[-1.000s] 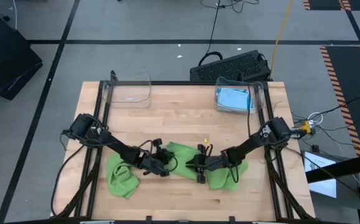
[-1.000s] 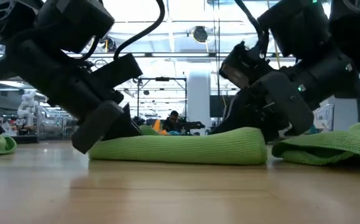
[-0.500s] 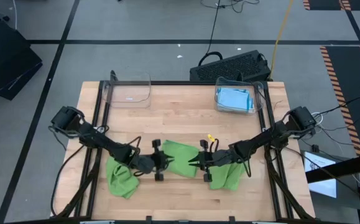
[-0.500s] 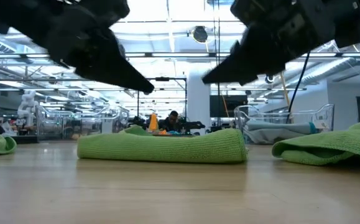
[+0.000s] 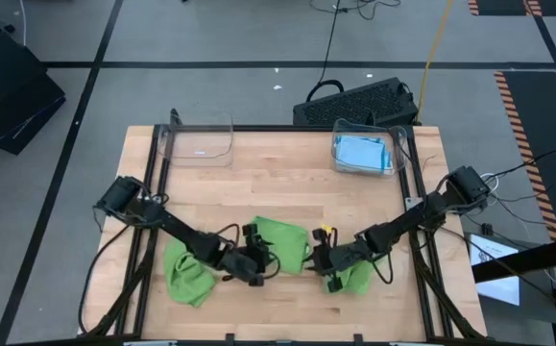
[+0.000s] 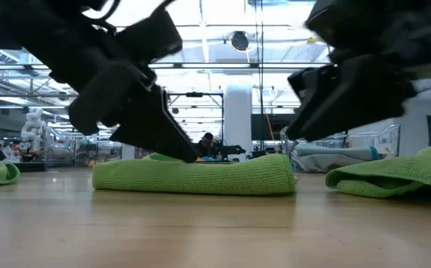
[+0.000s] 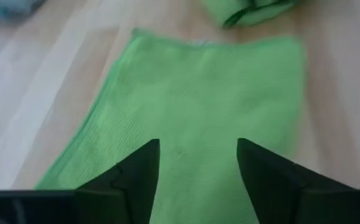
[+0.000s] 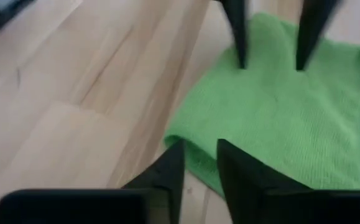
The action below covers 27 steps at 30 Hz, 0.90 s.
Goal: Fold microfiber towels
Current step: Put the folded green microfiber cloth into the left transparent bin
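Observation:
A folded lime green microfiber towel (image 5: 282,240) lies flat on the wooden table's middle, near the front edge. My left gripper (image 7: 198,146) stands open over the towel's left part, fingers slanting down toward it (image 6: 178,145). My right gripper (image 8: 199,144) is open by a narrow gap and hovers above the towel's right near corner (image 8: 186,140), clear of it in the low view (image 6: 312,104). A crumpled green towel (image 5: 186,274) lies at the left and another (image 5: 356,279) at the right under my right arm. My left gripper has its fingertips (image 6: 187,155) down at the folded towel's top, coming slanting from the table's left. Whether they touch the cloth I cannot tell. Nothing is between its fingers.
A clear bin (image 5: 362,152) with light blue towels stands at the far right of the table, and an empty clear bin (image 5: 199,140) at the far left. A dark case (image 5: 354,101) lies beyond the far edge. Bare wood lies between the bins and the folded towel.
Both grippers were down on the folded towel's two ends, then rose clear of it and left it lying flat, slightly narrower. Since then my left gripper has come back down toward the towel's top, and both grippers have shifted a little toward the table's near edge.

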Each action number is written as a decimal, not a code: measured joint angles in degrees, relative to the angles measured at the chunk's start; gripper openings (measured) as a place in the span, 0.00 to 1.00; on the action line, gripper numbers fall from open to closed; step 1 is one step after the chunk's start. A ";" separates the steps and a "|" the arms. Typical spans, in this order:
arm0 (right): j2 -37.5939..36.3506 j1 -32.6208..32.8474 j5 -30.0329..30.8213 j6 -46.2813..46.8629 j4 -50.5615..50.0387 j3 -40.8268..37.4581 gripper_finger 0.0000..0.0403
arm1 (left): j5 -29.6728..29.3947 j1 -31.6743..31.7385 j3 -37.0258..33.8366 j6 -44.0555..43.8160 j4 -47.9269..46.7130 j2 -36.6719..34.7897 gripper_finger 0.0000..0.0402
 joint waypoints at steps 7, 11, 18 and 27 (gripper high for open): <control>0.00 3.46 7.09 -5.31 -1.88 0.55 0.54 | 1.60 1.40 1.03 0.50 -1.99 -4.50 0.43; 0.94 3.38 10.43 -7.69 -3.59 1.66 0.67 | 1.58 3.20 0.94 -0.94 -7.15 -5.94 0.35; 5.79 2.43 9.76 -14.12 -11.79 8.93 0.70 | 7.29 7.52 -2.63 -8.88 -12.41 -5.25 0.22; 11.54 2.24 14.59 -25.21 -19.02 14.60 0.68 | 7.75 8.27 -9.79 -9.33 -5.44 -5.52 0.15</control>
